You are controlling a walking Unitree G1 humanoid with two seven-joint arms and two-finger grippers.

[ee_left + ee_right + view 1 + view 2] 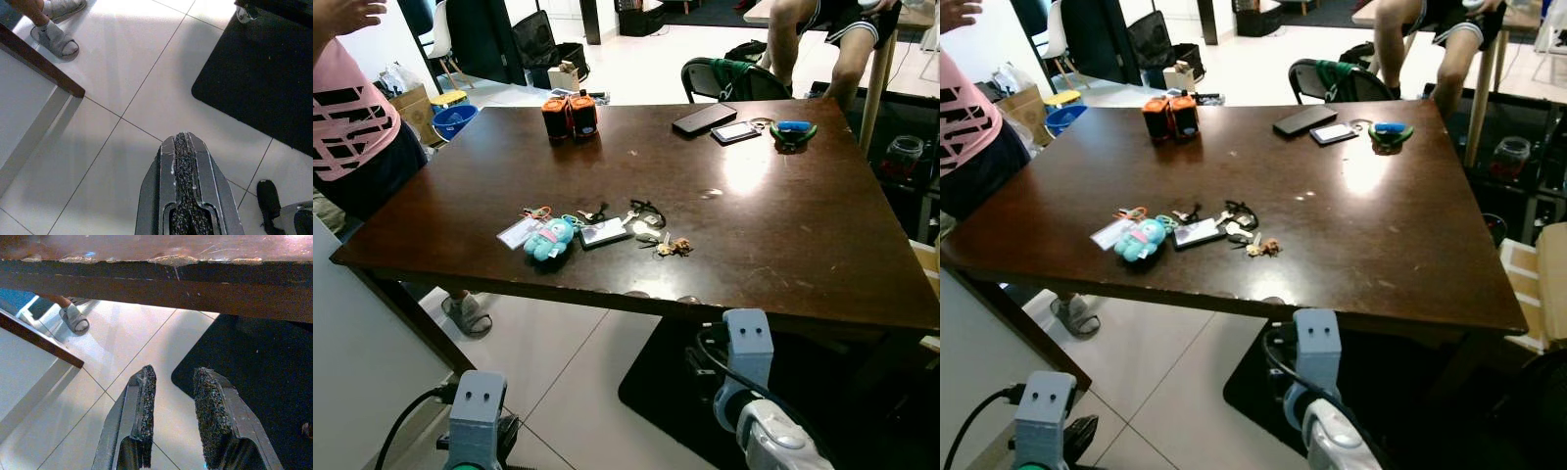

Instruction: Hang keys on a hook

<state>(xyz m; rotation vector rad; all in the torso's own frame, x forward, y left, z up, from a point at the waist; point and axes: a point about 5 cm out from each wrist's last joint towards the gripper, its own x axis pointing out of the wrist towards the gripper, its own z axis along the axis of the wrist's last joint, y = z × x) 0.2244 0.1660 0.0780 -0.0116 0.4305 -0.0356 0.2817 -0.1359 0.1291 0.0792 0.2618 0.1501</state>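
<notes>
1. Head views: your target, the bunch of metal keys with a small brown charm [672,246], lies near the front edge of the dark brown wooden bench [783,225], just beside a teal plush keychain [549,239] and a flat card tag [603,232]. I see no hook. No legible writing.
2. Left wrist view: left claw [185,196] pads pressed together, holding nothing, over white floor tiles [122,73].
3. Right wrist view: right claw [175,423] narrowly parted, empty, below the bench edge.
4. Step: reach not started. Next you'd raise the right claw over the edge to the keys.
</notes>
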